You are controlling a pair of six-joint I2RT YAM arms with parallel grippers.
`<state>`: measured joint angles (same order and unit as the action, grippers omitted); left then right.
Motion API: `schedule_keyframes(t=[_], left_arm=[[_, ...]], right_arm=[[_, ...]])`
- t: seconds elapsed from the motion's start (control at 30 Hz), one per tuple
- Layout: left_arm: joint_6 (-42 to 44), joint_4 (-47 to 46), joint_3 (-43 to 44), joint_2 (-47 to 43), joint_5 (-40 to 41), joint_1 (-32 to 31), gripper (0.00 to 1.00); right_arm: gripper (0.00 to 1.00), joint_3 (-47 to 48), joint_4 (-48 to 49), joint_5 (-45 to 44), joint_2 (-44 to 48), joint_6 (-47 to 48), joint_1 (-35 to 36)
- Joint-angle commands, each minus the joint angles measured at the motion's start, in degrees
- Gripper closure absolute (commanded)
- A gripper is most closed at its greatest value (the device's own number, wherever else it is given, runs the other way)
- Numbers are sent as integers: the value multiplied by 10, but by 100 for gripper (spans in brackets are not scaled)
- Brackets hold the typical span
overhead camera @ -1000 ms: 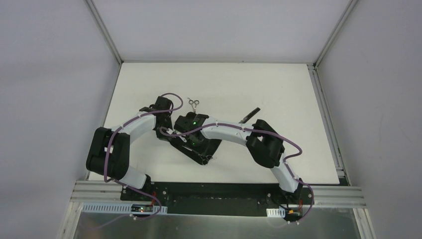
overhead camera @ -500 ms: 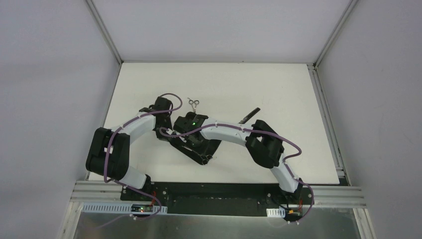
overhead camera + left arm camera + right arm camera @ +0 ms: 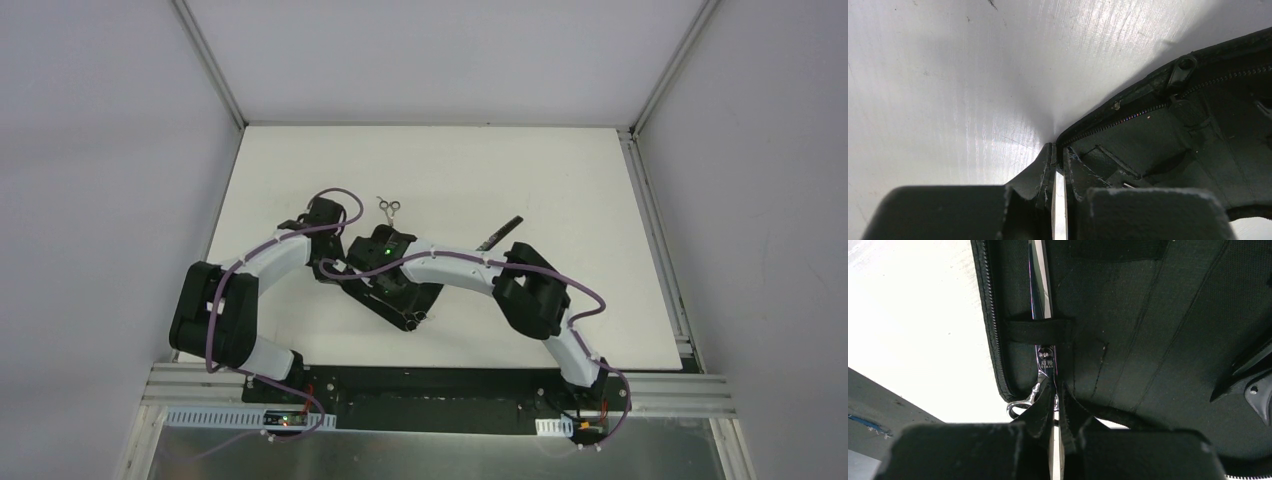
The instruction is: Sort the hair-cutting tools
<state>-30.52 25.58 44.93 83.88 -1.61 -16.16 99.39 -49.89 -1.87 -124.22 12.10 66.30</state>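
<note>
White laminate desk (image 3: 300,170): carries every item listed.

Black fabric zip case (image 3: 1158,330): lies open at desk centre, beneath both wrists.

Left end effector (image 3: 1057,152): clenched on the case's zipped rim at a corner, fingers almost meeting.

Right end effector (image 3: 1055,385): clenched on the cased scissors (image 3: 1046,360), apparently at the shank just below the pivot screw.

Cased scissors: steel, lying beside the case's zip edge, blades under an elastic strap (image 3: 1038,331). The long axis runs straight ahead of the right end effector, tips farthest, ring handle nearest. Judgement: any slide must follow that axis under the strap; the right arm has it, the left anchors the case.

Silver ring-handled scissors (image 3: 389,207): loose on the desk, just beyond the case.

Thin black comb or razor (image 3: 501,232): slanted, beyond the right arm.
</note>
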Motion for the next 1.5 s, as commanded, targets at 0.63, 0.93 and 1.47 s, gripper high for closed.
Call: schedule_keyframes(t=[0.63,0.93,1.47], left_arm=[[-25,-11,-34,-60,-92,-31,93],[-48,-27,-57,-86,-150,-32,93],[-45,-26,-75,-133,-90,-29,94]], right_arm=[[100,-191,412,-46,114,-25,-6],[100,-182,477,-43,106,-24,-5],[95,-274,596,-52,141,-50,-6]])
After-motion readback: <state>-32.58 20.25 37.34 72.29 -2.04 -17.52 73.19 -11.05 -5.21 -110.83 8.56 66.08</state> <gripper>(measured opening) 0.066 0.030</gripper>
